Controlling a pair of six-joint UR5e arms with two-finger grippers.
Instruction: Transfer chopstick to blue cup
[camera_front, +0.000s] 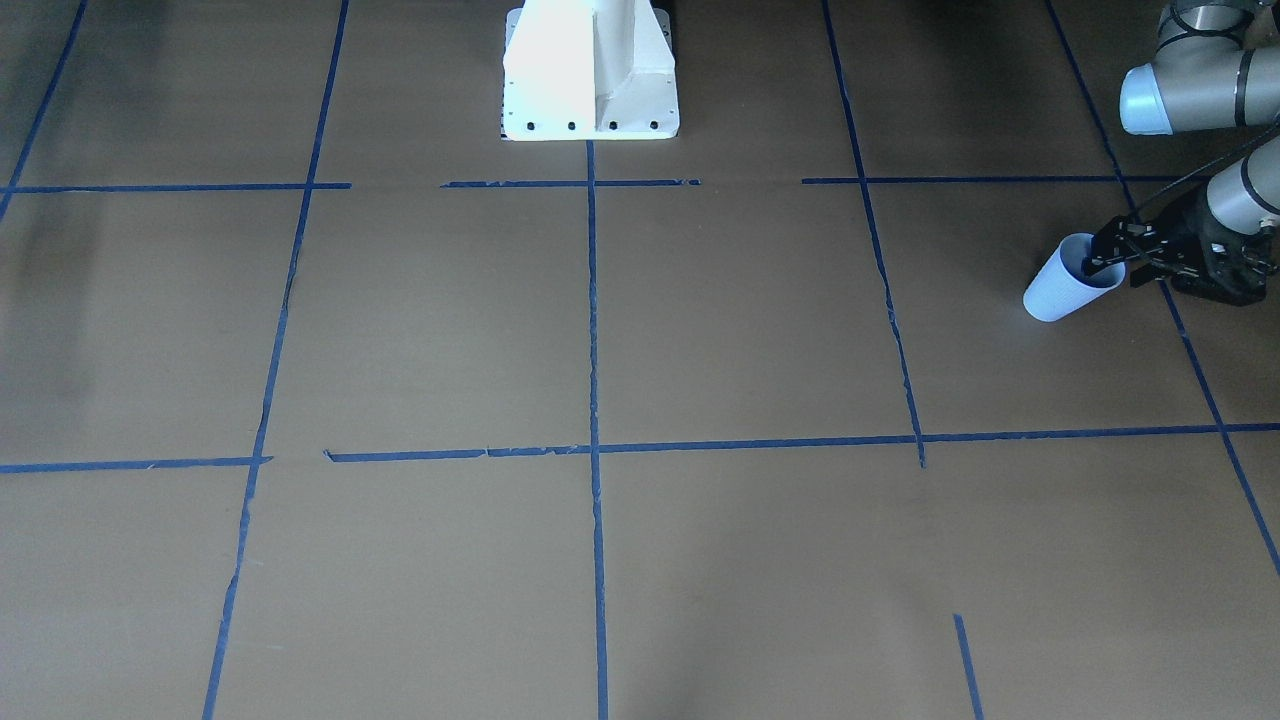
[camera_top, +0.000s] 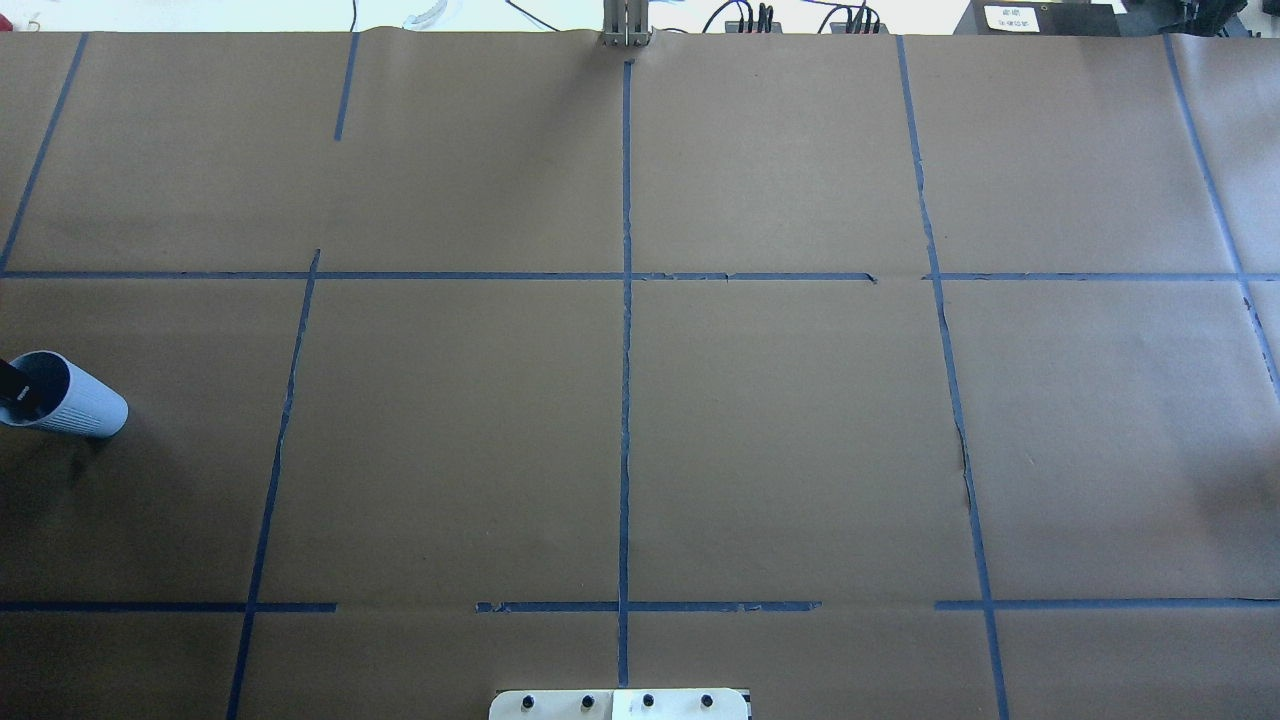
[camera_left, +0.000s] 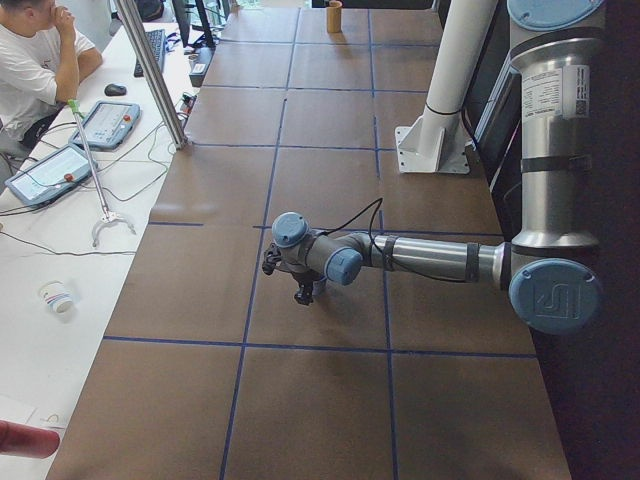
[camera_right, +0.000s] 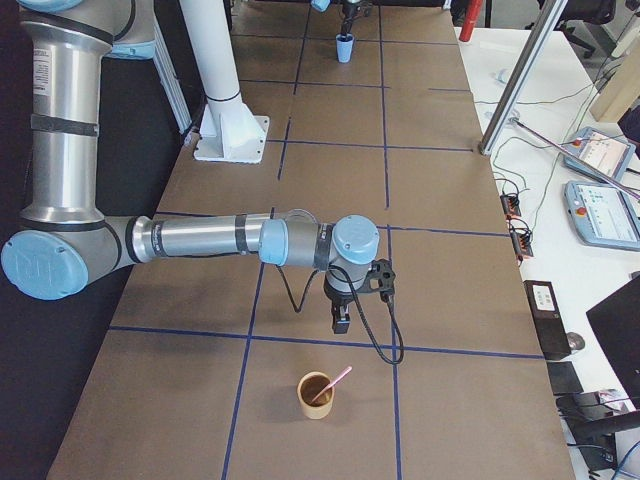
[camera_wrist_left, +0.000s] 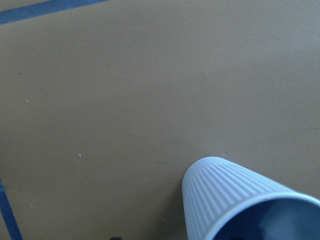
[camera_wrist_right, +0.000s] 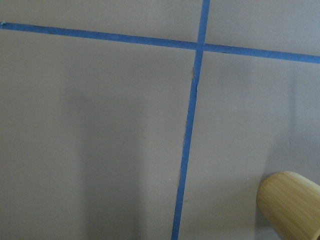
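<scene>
The blue cup (camera_front: 1058, 288) stands at the robot's far left side of the table; it also shows in the overhead view (camera_top: 75, 403), the left wrist view (camera_wrist_left: 235, 197) and far off in the exterior right view (camera_right: 345, 48). My left gripper (camera_front: 1112, 272) sits on its rim, one finger (camera_top: 10, 385) inside and one outside, closing on the cup wall. One pinkish-red chopstick (camera_right: 338, 381) leans in a bamboo cup (camera_right: 317, 394). My right gripper (camera_right: 340, 322) hangs a little above and behind that cup; it is open.
The table is brown paper with a grid of blue tape lines (camera_top: 626, 400). The white robot base (camera_front: 590, 70) stands at the robot's edge. The bamboo cup's rim shows at the lower right of the right wrist view (camera_wrist_right: 290, 205). An operator (camera_left: 30, 70) sits beyond the table.
</scene>
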